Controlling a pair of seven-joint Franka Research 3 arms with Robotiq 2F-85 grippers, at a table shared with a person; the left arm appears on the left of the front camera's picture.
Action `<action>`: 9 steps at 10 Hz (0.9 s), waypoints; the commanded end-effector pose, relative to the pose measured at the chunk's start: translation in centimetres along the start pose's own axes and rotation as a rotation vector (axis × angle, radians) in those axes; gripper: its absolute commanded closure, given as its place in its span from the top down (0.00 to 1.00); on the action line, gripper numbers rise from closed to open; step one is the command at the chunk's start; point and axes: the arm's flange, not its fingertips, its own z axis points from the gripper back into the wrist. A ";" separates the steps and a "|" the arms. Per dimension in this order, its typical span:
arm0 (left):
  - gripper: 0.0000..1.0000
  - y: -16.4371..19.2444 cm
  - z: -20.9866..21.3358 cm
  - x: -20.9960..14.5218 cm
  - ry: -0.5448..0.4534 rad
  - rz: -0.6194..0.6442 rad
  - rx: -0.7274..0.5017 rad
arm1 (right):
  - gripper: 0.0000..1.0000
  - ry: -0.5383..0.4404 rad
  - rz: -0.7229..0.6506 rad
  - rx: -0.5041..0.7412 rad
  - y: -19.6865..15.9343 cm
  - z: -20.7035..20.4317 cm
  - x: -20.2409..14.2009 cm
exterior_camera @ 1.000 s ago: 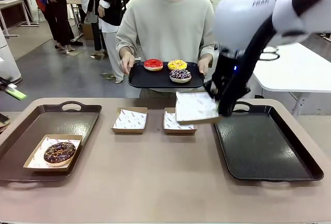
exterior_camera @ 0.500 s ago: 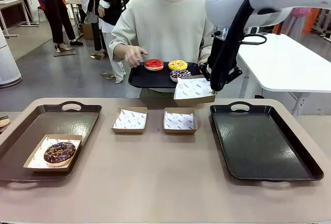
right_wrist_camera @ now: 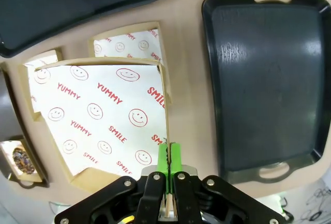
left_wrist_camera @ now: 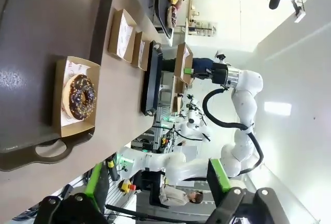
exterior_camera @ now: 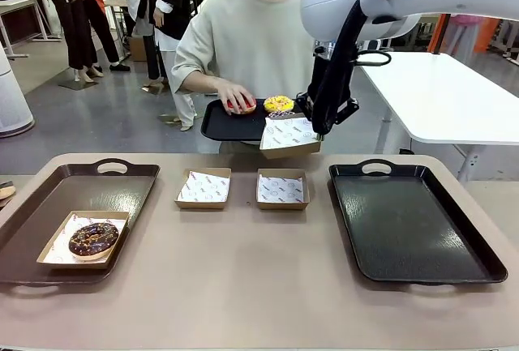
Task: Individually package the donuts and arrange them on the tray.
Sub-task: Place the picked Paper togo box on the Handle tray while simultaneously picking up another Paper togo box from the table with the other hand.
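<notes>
Right jaws clench an empty box [exterior_camera: 288, 134] raised at 12 o'clock; left jaws are released. Next: keep it level, so the person [exterior_camera: 259, 39] places one of the donuts [exterior_camera: 278, 104].

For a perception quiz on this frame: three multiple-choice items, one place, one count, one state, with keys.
1. The chocolate donut is: A) boxed on the left tray B) on the right tray C) in a hand.
2. Empty boxes lying on the table: A) one B) two C) four.
3. The right gripper is: A) open B) shut on a lined box C) shut on a donut.
Key: 1A, it sits in its box there; 2B, two side by side; 3B, pads pinch the box rim.
</notes>
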 end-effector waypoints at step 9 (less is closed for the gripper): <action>1.00 -0.1 -0.6 -0.1 0.013 -0.004 -0.006 | 0.00 -0.001 -0.002 -0.002 -0.3 0.0 -0.4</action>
